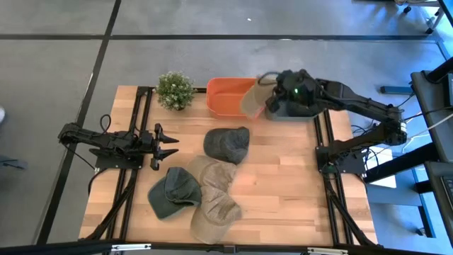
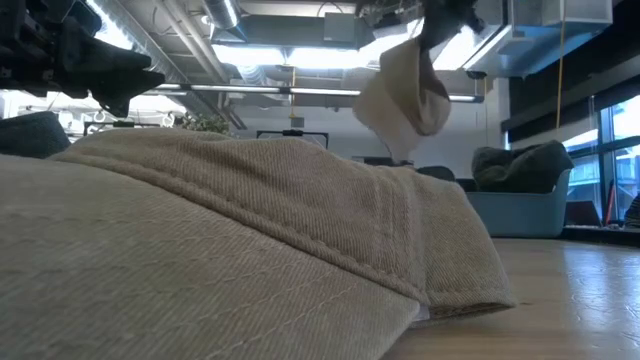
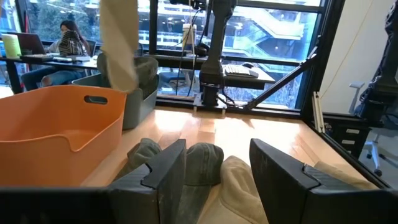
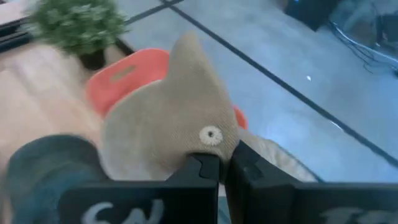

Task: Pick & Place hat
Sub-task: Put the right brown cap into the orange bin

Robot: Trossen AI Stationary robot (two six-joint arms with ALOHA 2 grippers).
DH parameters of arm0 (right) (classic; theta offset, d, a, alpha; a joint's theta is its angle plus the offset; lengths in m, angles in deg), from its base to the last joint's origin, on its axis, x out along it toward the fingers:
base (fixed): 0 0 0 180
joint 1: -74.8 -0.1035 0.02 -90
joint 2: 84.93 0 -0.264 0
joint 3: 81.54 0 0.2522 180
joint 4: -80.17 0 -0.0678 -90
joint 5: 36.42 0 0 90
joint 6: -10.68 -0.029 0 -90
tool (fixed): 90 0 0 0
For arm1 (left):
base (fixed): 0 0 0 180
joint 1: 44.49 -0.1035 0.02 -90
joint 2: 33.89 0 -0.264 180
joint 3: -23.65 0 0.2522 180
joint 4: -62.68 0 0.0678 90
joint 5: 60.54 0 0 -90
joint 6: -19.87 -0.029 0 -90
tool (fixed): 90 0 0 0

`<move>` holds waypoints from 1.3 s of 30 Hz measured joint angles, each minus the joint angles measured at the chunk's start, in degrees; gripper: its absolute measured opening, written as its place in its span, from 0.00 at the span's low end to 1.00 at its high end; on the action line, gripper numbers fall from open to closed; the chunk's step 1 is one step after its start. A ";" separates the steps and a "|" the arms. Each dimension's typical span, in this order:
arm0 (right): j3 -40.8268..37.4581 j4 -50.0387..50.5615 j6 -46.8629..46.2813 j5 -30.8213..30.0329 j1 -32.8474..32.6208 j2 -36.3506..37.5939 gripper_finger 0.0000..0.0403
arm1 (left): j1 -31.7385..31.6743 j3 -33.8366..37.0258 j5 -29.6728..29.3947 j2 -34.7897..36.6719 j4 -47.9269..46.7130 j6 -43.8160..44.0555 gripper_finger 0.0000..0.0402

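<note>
Aloft: you had the tan hat point(image 1: 253, 99) clenched in the right gripper point(image 1: 272, 91).
It hung over the orange bin point(image 1: 228, 95); your left gripper point(image 1: 167, 145) waited released above the surface point(image 1: 283, 177).

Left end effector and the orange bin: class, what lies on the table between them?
In the high view, only bare wooden table lies between the left end effector and the orange bin.

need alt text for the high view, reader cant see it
Seen from above, the right gripper holds a tan hat shut in its fingers over the edge of an orange bin at the far side of a wooden table. Four more hats lie mid-table, a small potted plant stands beside the bin, and the left gripper waits open.
</note>
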 joint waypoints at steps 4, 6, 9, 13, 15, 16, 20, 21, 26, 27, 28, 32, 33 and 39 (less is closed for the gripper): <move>0.00 -0.39 0.66 5.05 4.27 -1.46 0.02 | 0.00 -0.01 0.00 0.00 0.00 0.00 0.43; 0.00 -0.49 0.68 6.46 5.55 -2.39 0.02 | 0.01 -0.01 0.02 0.00 0.00 0.00 0.43; 0.00 -0.51 0.69 6.72 6.99 -4.44 0.02 | 0.02 0.01 0.02 0.00 0.00 0.00 0.43; 0.00 -0.82 1.34 6.72 8.72 -7.92 0.02 | 0.02 -0.01 0.03 0.00 0.00 0.00 0.43; 0.00 -1.74 1.98 6.72 9.46 -9.91 0.02 | 0.01 -0.01 0.03 0.00 0.00 0.00 0.43; 0.00 -2.47 2.85 6.72 9.86 -10.92 0.02 | 0.02 0.00 0.01 0.00 0.00 0.00 0.43; -0.02 -6.67 4.85 6.68 11.58 -14.66 0.02 | 0.01 0.01 0.03 0.00 0.00 0.02 0.43; -0.02 -7.40 5.61 6.68 12.07 -15.55 0.02 | 0.01 -0.01 0.03 0.00 0.00 0.01 0.43; -0.02 -11.16 7.91 6.62 14.45 -19.90 0.03 | 0.01 0.00 0.05 0.00 0.00 0.02 0.43; -0.02 -11.44 8.72 6.72 14.80 -20.64 0.03 | 0.01 0.01 0.05 0.00 0.00 0.02 0.43; -0.02 -11.44 9.00 7.01 15.10 -21.28 0.03 | 0.02 0.01 0.07 0.00 0.00 0.02 0.43; -0.04 -11.56 9.25 10.59 16.30 -22.63 0.03 | 0.01 -0.01 0.06 0.00 0.00 0.02 0.43; -0.05 -11.93 9.71 11.06 16.60 -22.66 0.03 | 0.00 -0.01 0.05 0.00 0.00 0.02 0.43; -0.07 -18.34 8.97 14.48 19.19 -21.23 0.03 | 0.01 -0.01 0.05 0.00 0.00 0.02 0.43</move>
